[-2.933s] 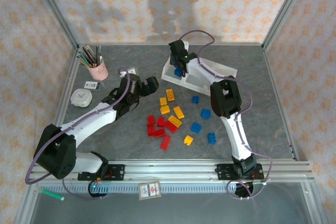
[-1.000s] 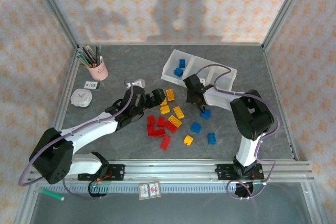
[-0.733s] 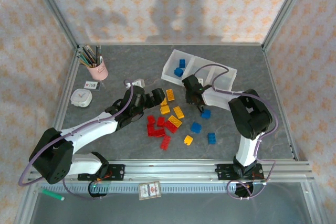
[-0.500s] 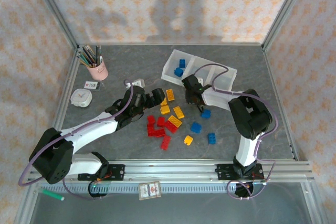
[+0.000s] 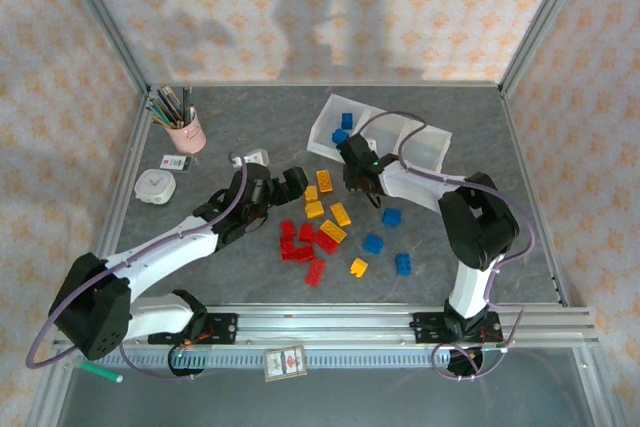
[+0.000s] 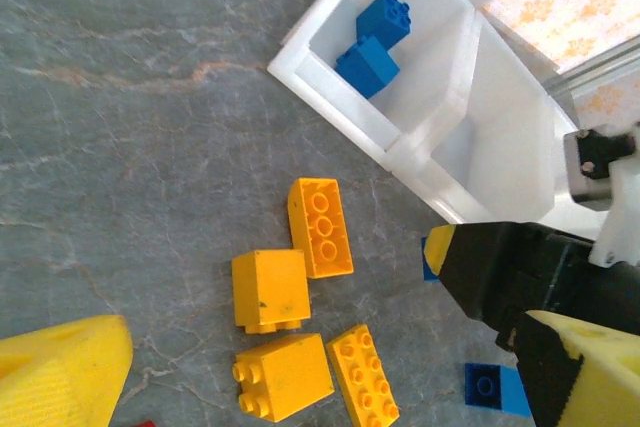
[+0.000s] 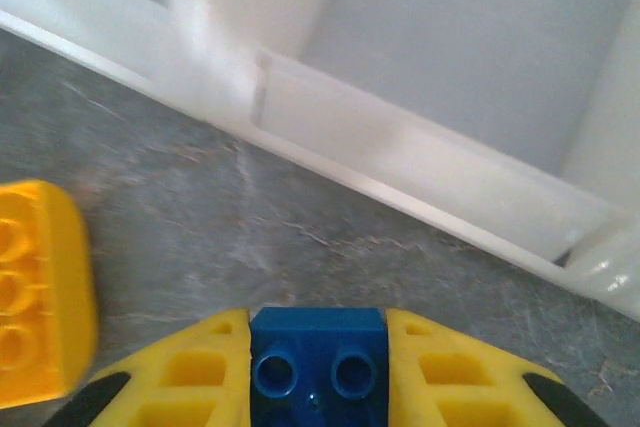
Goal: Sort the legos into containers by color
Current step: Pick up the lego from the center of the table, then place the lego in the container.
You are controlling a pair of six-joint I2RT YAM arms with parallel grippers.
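Note:
My right gripper (image 5: 356,175) is shut on a small blue lego (image 7: 318,361), just in front of the white tray of containers (image 5: 428,137). The tray's near wall (image 7: 400,162) stands close ahead in the right wrist view. Two blue legos (image 5: 343,128) lie in the tray's left compartment (image 6: 345,112). My left gripper (image 5: 294,183) hangs open over several yellow legos (image 6: 283,375), its fingers (image 6: 62,372) wide apart with nothing between them. Red legos (image 5: 302,243) lie in a cluster at the centre. Three loose blue legos (image 5: 373,242) lie to the right.
A pink pencil cup (image 5: 184,132), a small white clock (image 5: 155,185) and a card (image 5: 176,161) sit at the far left. One yellow lego (image 5: 358,267) lies apart near the front. The tray's middle compartment (image 6: 500,137) holds no bricks.
My right gripper has come down from over the tray and closed on a blue lego from the table. The left arm has shifted slightly toward the front.

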